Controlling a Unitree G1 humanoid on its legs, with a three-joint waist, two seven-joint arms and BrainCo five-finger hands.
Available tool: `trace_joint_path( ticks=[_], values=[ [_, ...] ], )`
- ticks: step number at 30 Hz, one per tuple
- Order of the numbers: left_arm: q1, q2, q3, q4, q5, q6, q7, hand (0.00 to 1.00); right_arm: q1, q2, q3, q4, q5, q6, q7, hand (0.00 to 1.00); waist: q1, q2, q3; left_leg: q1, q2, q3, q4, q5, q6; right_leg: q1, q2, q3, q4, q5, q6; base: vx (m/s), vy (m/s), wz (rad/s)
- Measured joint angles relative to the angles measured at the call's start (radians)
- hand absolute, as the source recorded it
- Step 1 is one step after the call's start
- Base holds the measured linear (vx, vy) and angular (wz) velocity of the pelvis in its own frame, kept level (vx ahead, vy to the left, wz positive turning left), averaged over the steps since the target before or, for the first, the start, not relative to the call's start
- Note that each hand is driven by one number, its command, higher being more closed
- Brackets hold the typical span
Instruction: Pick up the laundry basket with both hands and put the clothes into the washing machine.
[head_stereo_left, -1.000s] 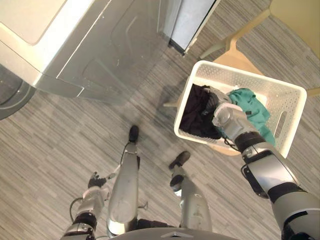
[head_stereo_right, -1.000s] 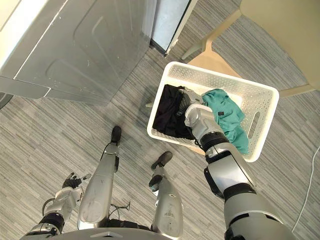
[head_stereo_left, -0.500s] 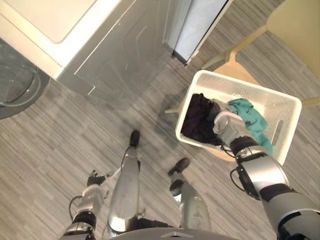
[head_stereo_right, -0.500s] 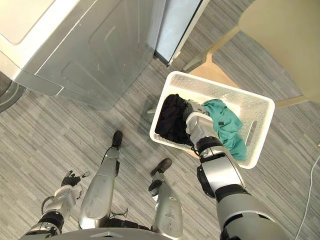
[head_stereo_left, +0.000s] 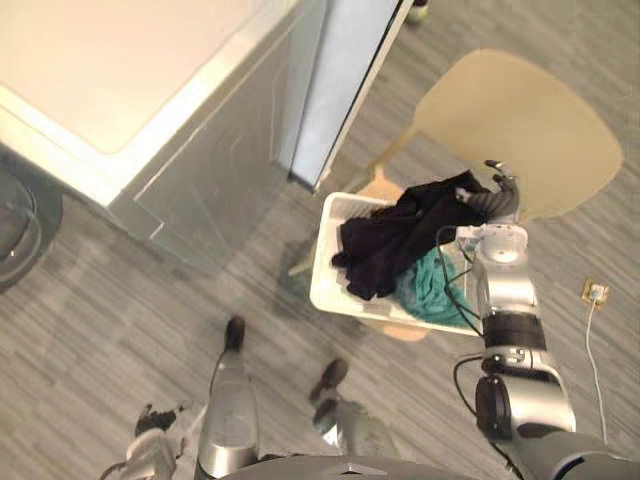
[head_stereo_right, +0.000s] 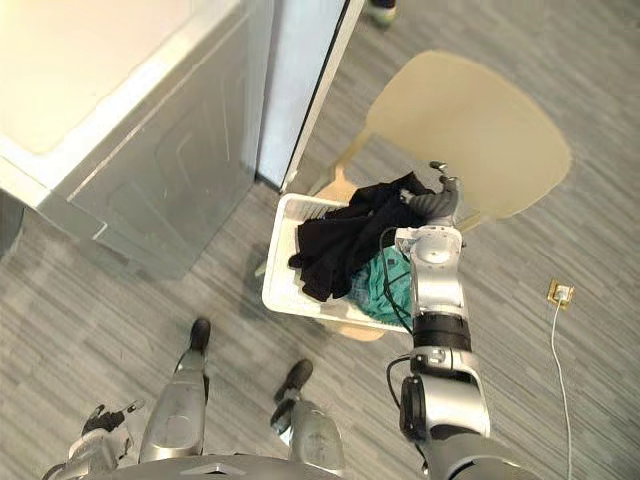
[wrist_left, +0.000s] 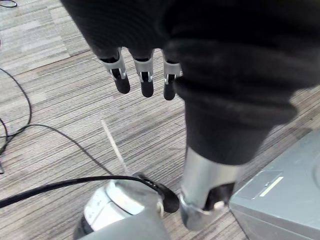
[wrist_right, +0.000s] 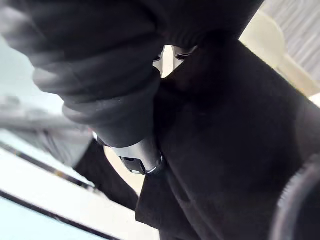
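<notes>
The right hand (head_stereo_left: 498, 205) has risen out of the basket (head_stereo_left: 322, 272), lifting the black garment (head_stereo_left: 400, 240), which now hangs over the basket and the teal garment (head_stereo_left: 432, 290). Its fingers seem curled into the cloth. The washing machine (head_stereo_left: 150, 110) stands near. The left hand (wrist_left: 144, 80) hangs low, fingers straight.

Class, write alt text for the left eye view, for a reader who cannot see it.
The robot's right hand holds up a black garment that drapes over a white laundry basket, where a teal garment lies. The washing machine stands at upper left, a beige chair beyond the basket; the left hand hangs low at the left.
</notes>
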Motion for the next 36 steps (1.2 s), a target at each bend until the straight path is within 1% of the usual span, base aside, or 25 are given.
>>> trace_joint_path(
  ticks=[3, 4, 5, 7, 8, 10, 11, 12, 14, 15, 17, 18, 20, 23, 26, 28, 29, 34, 35, 36],
  values=[
    [0.005, -0.014, 0.017, -0.013, 0.017, 0.013, 0.002, 0.0, 0.056, 0.012, -0.031, -0.104, 0.027, -0.01, -0.014, 1.0, -0.02, 0.008, -0.067, 0.044, 0.0, 0.005, -0.045, 0.014, -0.001, 0.021, 0.001, 0.002, -0.007, -0.004, 0.006, 0.05, -0.008, -0.03],
    [0.012, -0.027, 0.015, -0.051, 0.032, 0.019, 0.003, 0.0, 0.07, 0.013, -0.038, -0.155, 0.031, -0.018, -0.022, 1.0, -0.029, 0.014, -0.089, 0.065, 0.001, 0.009, -0.065, 0.021, -0.002, 0.033, 0.003, 0.004, -0.011, -0.005, 0.007, 0.04, -0.012, -0.08],
    [0.016, -0.033, 0.012, -0.076, 0.039, 0.02, 0.004, 0.0, 0.071, 0.013, -0.041, -0.171, 0.031, -0.019, -0.025, 1.0, -0.034, 0.017, -0.091, 0.074, 0.0, 0.012, -0.066, 0.021, -0.002, 0.041, 0.003, 0.007, -0.012, -0.005, 0.007, 0.03, -0.006, -0.13],
    [0.031, -0.049, -0.022, -0.189, 0.04, 0.025, 0.007, 0.0, 0.078, 0.015, -0.045, -0.222, 0.032, -0.025, -0.026, 1.0, -0.041, 0.023, -0.115, 0.092, 0.0, 0.029, -0.066, 0.017, -0.002, 0.052, 0.003, 0.02, -0.019, -0.003, 0.009, 0.0, 0.008, -0.16],
    [0.043, -0.06, -0.039, -0.251, 0.046, 0.024, 0.016, 0.0, 0.088, 0.015, -0.048, -0.253, 0.036, -0.035, -0.027, 1.0, -0.044, 0.028, -0.13, 0.096, 0.0, 0.032, -0.066, 0.016, -0.001, 0.054, 0.002, 0.021, -0.02, -0.003, 0.01, 0.02, 0.01, -0.14],
    [0.027, -0.072, -0.096, -0.403, 0.061, 0.019, 0.022, 0.0, 0.097, 0.021, -0.048, -0.323, 0.041, -0.054, -0.027, 1.0, -0.055, 0.049, -0.148, 0.131, 0.0, 0.047, -0.067, 0.011, -0.001, 0.081, 0.001, 0.027, -0.023, -0.003, 0.011, 0.02, 0.006, -0.14],
    [0.022, -0.072, -0.108, -0.437, 0.06, 0.017, 0.022, 0.0, 0.097, 0.023, -0.048, -0.338, 0.047, -0.057, -0.027, 1.0, -0.057, 0.054, -0.154, 0.139, 0.0, 0.051, -0.067, 0.009, -0.002, 0.087, 0.001, 0.03, -0.024, -0.003, 0.011, 0.0, 0.006, -0.18],
    [0.016, -0.071, -0.138, -0.504, 0.059, 0.011, 0.023, 0.0, 0.096, 0.023, -0.04, -0.352, 0.066, -0.072, -0.028, 1.0, -0.065, 0.066, -0.176, 0.148, 0.0, 0.059, -0.067, 0.006, -0.002, 0.09, 0.001, 0.042, -0.024, -0.002, 0.013, 0.02, 0.007, -0.19],
    [-0.012, -0.071, -0.179, -0.603, 0.059, 0.001, 0.034, 0.0, 0.09, 0.023, -0.023, -0.378, 0.091, -0.088, -0.03, 1.0, -0.075, 0.084, -0.199, 0.167, 0.001, 0.076, -0.067, 0.004, -0.002, 0.098, 0.001, 0.057, -0.027, 0.002, 0.017, 0.02, 0.007, -0.24],
    [-0.023, -0.07, -0.187, -0.629, 0.059, -0.001, 0.038, 0.0, 0.081, 0.023, -0.015, -0.378, 0.092, -0.091, -0.029, 1.0, -0.079, 0.089, -0.202, 0.175, 0.001, 0.084, -0.068, 0.003, -0.003, 0.102, 0.001, 0.064, -0.029, 0.004, 0.018, 0.0, 0.006, -0.3],
    [-0.076, -0.06, -0.214, -0.685, 0.059, -0.012, 0.042, 0.0, 0.014, 0.022, 0.016, -0.376, 0.117, -0.091, -0.03, 1.0, -0.097, 0.109, -0.218, 0.199, 0.002, 0.111, -0.069, -0.001, -0.004, 0.112, 0.003, 0.091, -0.041, 0.011, 0.018, -0.03, 0.008, -0.33],
    [-0.095, -0.052, -0.222, -0.687, 0.059, -0.013, 0.043, 0.0, -0.007, 0.018, 0.027, -0.376, 0.118, -0.091, -0.03, 1.0, -0.102, 0.113, -0.22, 0.204, 0.002, 0.116, -0.071, -0.001, -0.004, 0.115, 0.004, 0.098, -0.045, 0.015, 0.018, -0.05, 0.007, -0.33],
    [-0.169, -0.017, -0.254, -0.698, 0.059, -0.015, 0.043, 0.0, -0.091, -0.022, 0.079, -0.374, 0.129, -0.094, -0.031, 1.0, -0.108, 0.124, -0.228, 0.22, 0.005, 0.144, -0.074, -0.004, -0.004, 0.123, 0.008, 0.122, -0.068, 0.033, 0.016, -0.05, 0.003, -0.31],
    [-0.262, 0.03, -0.288, -0.697, 0.059, -0.017, 0.042, 0.0, -0.201, -0.05, 0.127, -0.37, 0.151, -0.105, -0.031, 1.0, -0.124, 0.126, -0.242, 0.226, 0.005, 0.165, -0.074, -0.004, -0.004, 0.122, 0.01, 0.143, -0.085, 0.047, 0.011, -0.05, 0.001, -0.22],
    [-0.351, 0.074, -0.331, -0.662, 0.06, -0.017, 0.041, 0.0, -0.27, -0.051, 0.16, -0.342, 0.166, -0.12, -0.032, 1.0, -0.135, 0.126, -0.259, 0.23, 0.004, 0.178, -0.074, -0.004, -0.004, 0.12, 0.011, 0.158, -0.092, 0.058, 0.014, -0.02, -0.001, -0.16],
    [-0.442, 0.1, -0.372, -0.623, 0.061, -0.019, 0.042, 0.0, -0.333, -0.055, 0.198, -0.301, 0.18, -0.125, -0.033, 1.0, -0.141, 0.125, -0.26, 0.237, 0.005, 0.191, -0.075, -0.004, -0.004, 0.119, 0.011, 0.17, -0.092, 0.065, 0.013, -0.02, -0.001, -0.17],
    [-0.504, 0.114, -0.411, -0.568, 0.062, -0.021, 0.041, 0.0, -0.363, -0.062, 0.222, -0.282, 0.19, -0.124, -0.034, 1.0, -0.144, 0.125, -0.26, 0.239, 0.005, 0.194, -0.075, -0.003, -0.004, 0.118, 0.012, 0.176, -0.092, 0.066, 0.011, -0.03, -0.003, -0.08],
    [-0.634, 0.118, -0.518, -0.407, 0.062, -0.014, 0.037, 0.0, -0.462, -0.066, 0.299, -0.252, 0.196, -0.125, -0.042, 1.0, -0.162, 0.119, -0.265, 0.24, 0.014, 0.221, -0.075, 0.0, -0.006, 0.093, 0.023, 0.217, -0.092, 0.078, 0.0, -0.03, -0.012, -0.21],
    [-0.648, 0.117, -0.53, -0.386, 0.062, -0.013, 0.035, 0.0, -0.466, -0.067, 0.302, -0.252, 0.196, -0.126, -0.045, 1.0, -0.163, 0.117, -0.266, 0.239, 0.016, 0.221, -0.075, 0.0, -0.007, 0.091, 0.024, 0.218, -0.092, 0.078, 0.0, -0.01, -0.022, -0.16],
    [-0.675, 0.118, -0.555, -0.343, 0.067, -0.008, 0.026, 0.0, -0.469, -0.067, 0.305, -0.252, 0.196, -0.126, -0.053, 1.0, -0.171, 0.115, -0.267, 0.238, 0.018, 0.222, -0.075, 0.001, -0.008, 0.089, 0.027, 0.219, -0.092, 0.079, -0.002, -0.01, -0.022, -0.04]
  ],
)
